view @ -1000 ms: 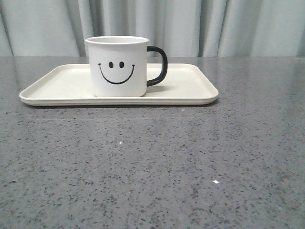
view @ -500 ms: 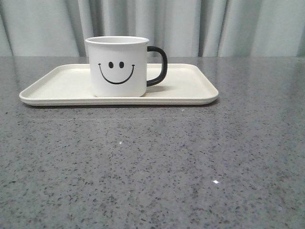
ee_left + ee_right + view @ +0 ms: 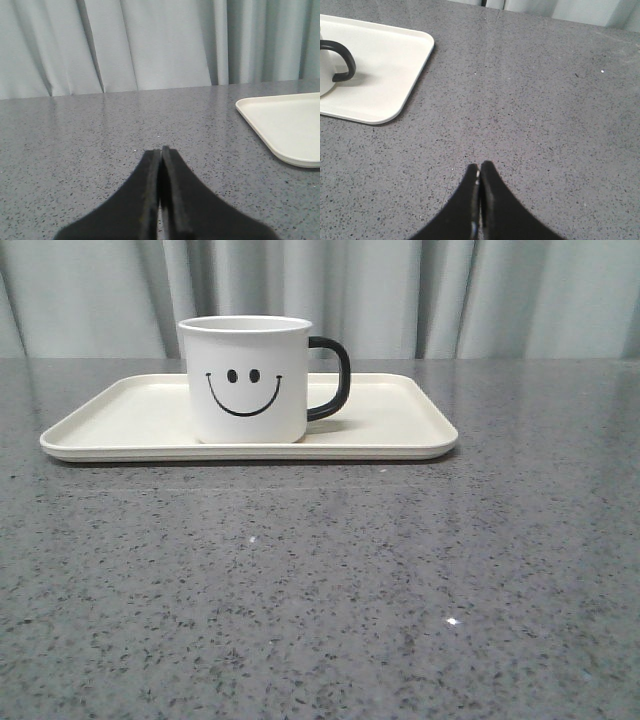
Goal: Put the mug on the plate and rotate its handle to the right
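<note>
The white mug (image 3: pixel 246 380) with a black smiley face stands upright on the cream plate (image 3: pixel 400 425) at the far side of the table. Its black handle (image 3: pixel 333 377) points to the right. The handle (image 3: pixel 340 62) and a plate corner (image 3: pixel 395 65) also show in the right wrist view. A plate corner (image 3: pixel 285 122) shows in the left wrist view. My left gripper (image 3: pixel 161 150) is shut and empty over bare table, apart from the plate. My right gripper (image 3: pixel 479 165) is shut and empty over bare table, apart from the plate. Neither gripper shows in the front view.
The grey speckled table (image 3: pixel 320 580) stretches in front of the plate. A pale pleated curtain (image 3: pixel 400 290) hangs behind the table's far edge.
</note>
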Robot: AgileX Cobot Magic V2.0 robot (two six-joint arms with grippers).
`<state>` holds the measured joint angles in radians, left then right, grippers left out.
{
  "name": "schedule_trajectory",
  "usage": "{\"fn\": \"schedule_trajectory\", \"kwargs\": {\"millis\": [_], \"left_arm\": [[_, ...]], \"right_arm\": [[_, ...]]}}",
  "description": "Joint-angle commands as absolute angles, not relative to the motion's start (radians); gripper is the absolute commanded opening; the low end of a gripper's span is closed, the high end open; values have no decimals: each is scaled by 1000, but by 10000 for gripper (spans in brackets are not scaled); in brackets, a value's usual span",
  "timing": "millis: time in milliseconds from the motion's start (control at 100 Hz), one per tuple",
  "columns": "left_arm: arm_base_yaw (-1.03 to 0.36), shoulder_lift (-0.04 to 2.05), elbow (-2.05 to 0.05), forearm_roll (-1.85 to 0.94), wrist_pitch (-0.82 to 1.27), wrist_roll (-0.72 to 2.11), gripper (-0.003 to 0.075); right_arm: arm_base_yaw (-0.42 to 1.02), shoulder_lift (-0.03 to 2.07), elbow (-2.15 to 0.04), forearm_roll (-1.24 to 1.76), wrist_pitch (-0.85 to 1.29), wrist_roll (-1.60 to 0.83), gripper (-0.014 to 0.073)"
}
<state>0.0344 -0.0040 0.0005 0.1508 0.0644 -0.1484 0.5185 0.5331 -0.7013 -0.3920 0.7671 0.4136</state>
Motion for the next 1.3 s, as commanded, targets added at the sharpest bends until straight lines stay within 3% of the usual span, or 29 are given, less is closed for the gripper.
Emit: {"fn": "schedule_trajectory", "kwargs": {"millis": [0,920,1130,1290], "left_arm": [[36,-34,10,152,-18,-146,-20],[36,-34,10,152,-23,-146,-20],[36,-34,10,152,-23,-146,-20],[36,-34,10,152,-23,-146,-20]], "right_arm": [[515,534,-725,-434,700,412,-67],[515,533,-717,-464,692,409,-67],[460,528,-672,-454,515,362,-67],[335,482,-640,-264,396,146,-67]]}}
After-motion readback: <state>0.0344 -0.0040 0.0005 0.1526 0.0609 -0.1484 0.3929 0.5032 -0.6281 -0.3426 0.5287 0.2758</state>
